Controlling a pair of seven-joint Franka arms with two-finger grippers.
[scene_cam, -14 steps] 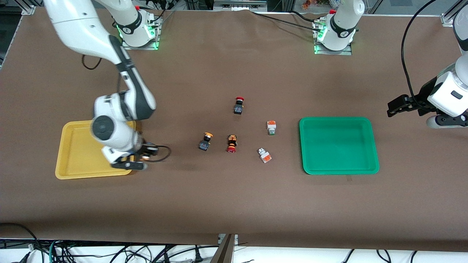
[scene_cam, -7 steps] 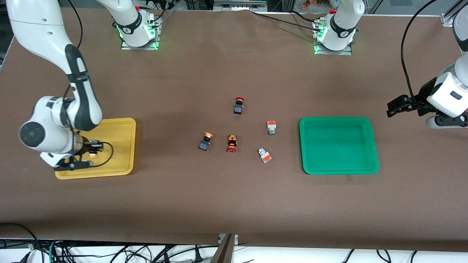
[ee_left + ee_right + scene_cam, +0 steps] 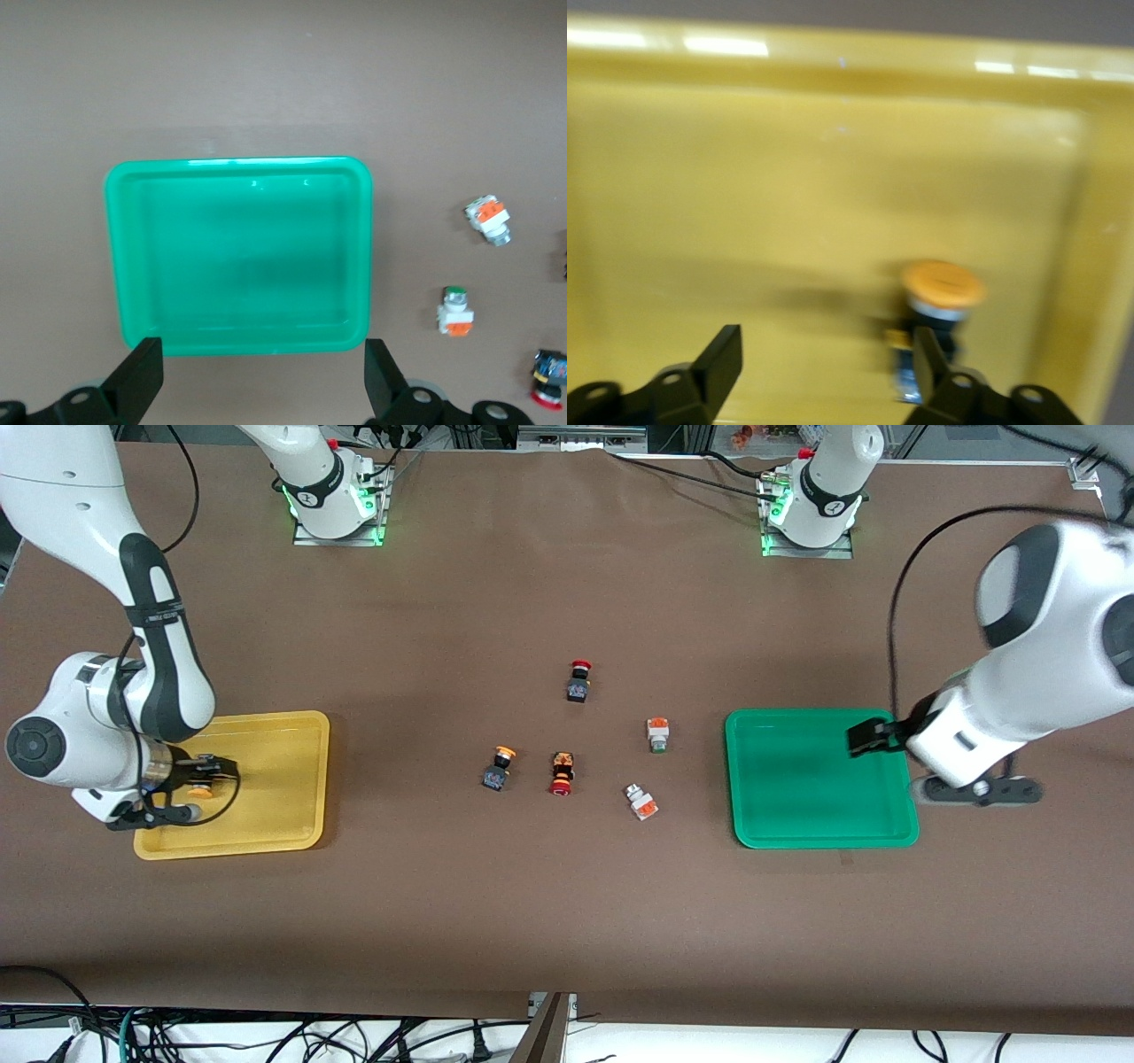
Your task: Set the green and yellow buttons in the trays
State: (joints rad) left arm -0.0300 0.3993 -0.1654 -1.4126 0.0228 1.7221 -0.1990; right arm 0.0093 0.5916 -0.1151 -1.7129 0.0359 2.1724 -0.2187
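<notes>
The yellow tray (image 3: 275,779) lies at the right arm's end of the table. My right gripper (image 3: 190,792) is low in it, open (image 3: 824,359). A dark button with a yellow-orange cap (image 3: 939,301) stands in the tray right beside one finger (image 3: 928,354); it also shows in the front view (image 3: 201,791). A second yellow-capped button (image 3: 499,769) and two white-bodied buttons (image 3: 657,735) (image 3: 640,802) lie mid-table. My left gripper (image 3: 866,738) is open and empty in the air by the green tray (image 3: 819,779), whose rim shows just ahead of the fingertips (image 3: 261,359).
Two dark switches with red caps (image 3: 578,680) (image 3: 561,772) lie among the buttons mid-table. The green tray (image 3: 239,257) holds nothing. The white buttons (image 3: 487,219) (image 3: 455,312) and a red-capped switch (image 3: 549,390) also show in the left wrist view.
My right gripper moved across the yellow tray toward the right arm's end, and the yellow-capped button now stands in the tray. My left arm swung in from the table's end to the green tray.
</notes>
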